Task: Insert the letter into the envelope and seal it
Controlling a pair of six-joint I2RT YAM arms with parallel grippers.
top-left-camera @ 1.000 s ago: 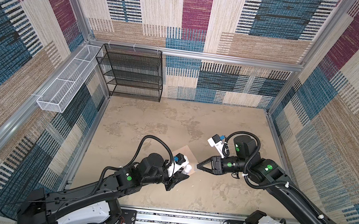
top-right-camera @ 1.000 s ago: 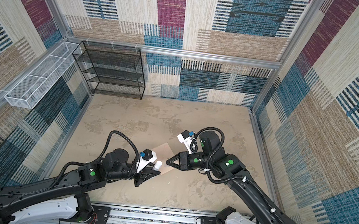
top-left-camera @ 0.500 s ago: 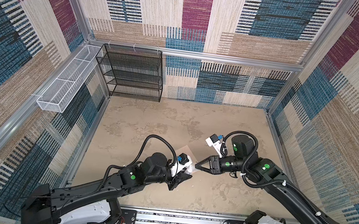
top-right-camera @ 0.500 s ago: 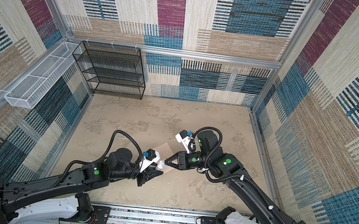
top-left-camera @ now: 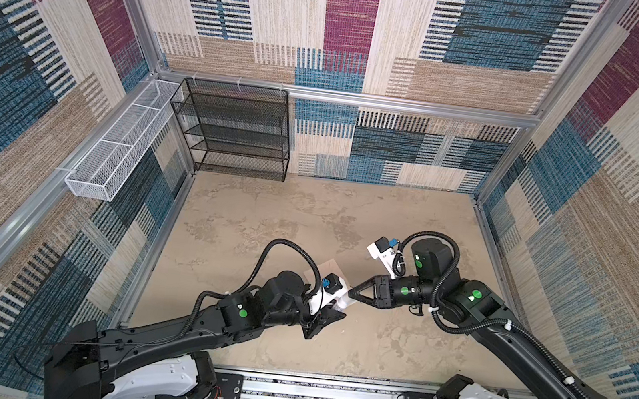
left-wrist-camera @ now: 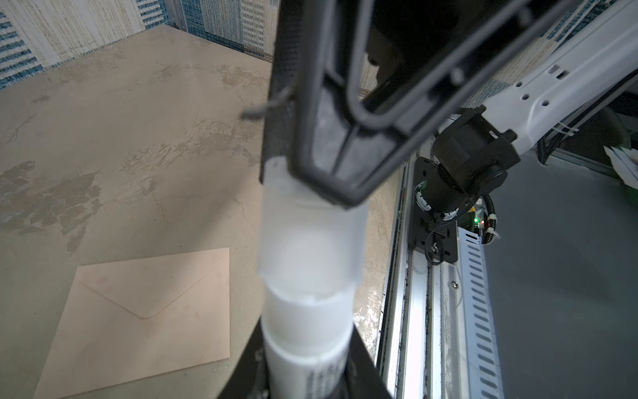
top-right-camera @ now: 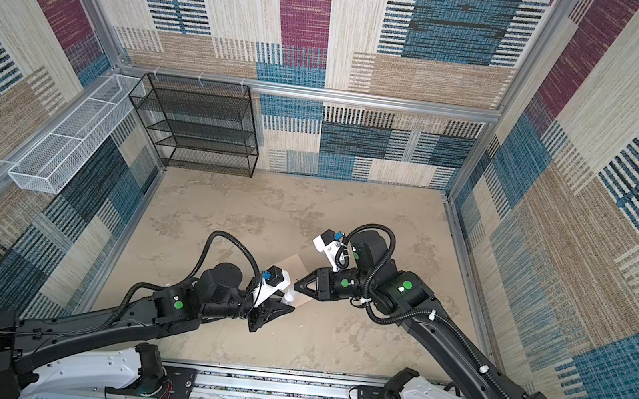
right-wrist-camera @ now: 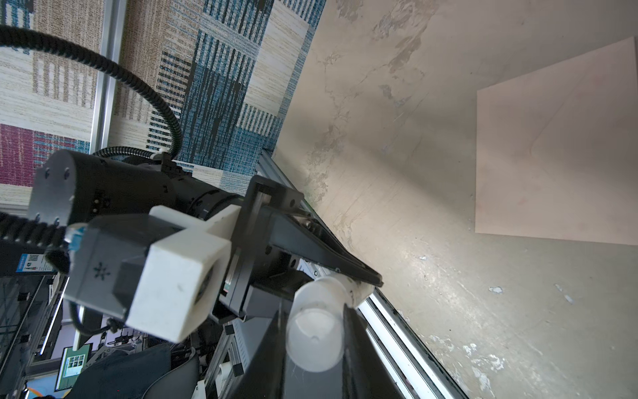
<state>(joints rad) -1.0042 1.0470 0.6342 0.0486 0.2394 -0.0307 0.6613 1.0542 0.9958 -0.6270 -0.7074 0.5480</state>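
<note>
Near side: left gripper (top-left-camera: 331, 319) is clamped on the white, label-printed tube of a glue stick (left-wrist-camera: 307, 349). The right gripper (top-left-camera: 353, 295) pinches its frosted translucent cap (left-wrist-camera: 310, 241) — tips nearly meet, stick bridging them above the table (top-left-camera: 266, 210). Just beyond, the envelope (left-wrist-camera: 145, 311) lies flat, touching neither — matte peach paper, rectangular, pointed flap folded down. Tabletop is mottled beige, scuffed.

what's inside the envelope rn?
Cannot tell: the envelope lies flat on the table with its flap folded down, covering the inside. No paper pokes out at any edge that shows, and nothing lies on top of it.
</note>
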